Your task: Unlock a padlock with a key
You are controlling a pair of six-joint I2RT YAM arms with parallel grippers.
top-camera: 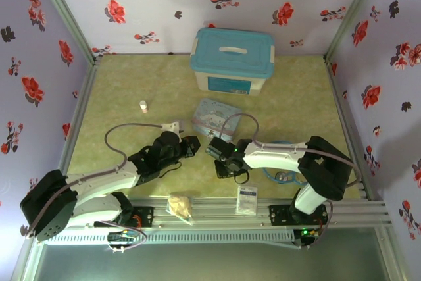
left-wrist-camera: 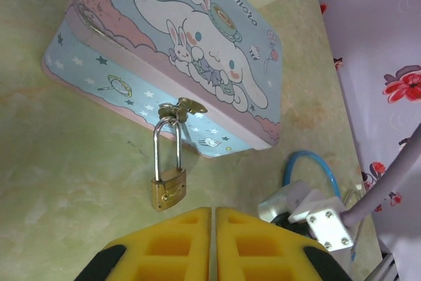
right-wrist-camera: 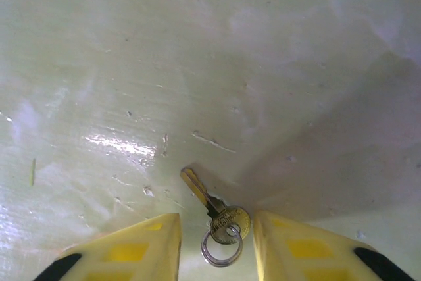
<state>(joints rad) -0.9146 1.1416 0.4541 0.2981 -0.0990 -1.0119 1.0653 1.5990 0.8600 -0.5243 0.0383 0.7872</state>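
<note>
Your left end effector (left-wrist-camera: 214, 212) clenched; padlock (left-wrist-camera: 168, 187) at 12 o'clock, shackled to Cinnamoroll tin (left-wrist-camera: 197, 44). Your right end effector (right-wrist-camera: 216, 218) closing, key (right-wrist-camera: 210, 203) on surface (right-wrist-camera: 197, 64) between its fingers (right-wrist-camera: 145, 241).

The padlock (left-wrist-camera: 169, 189) was shiny yellow metal with a smooth silver loop. The key (right-wrist-camera: 212, 202) was dull yellow metal. The table (right-wrist-camera: 197, 64) looked glossy but scratched. The tin (left-wrist-camera: 131, 44) looked smooth and painted.
</note>
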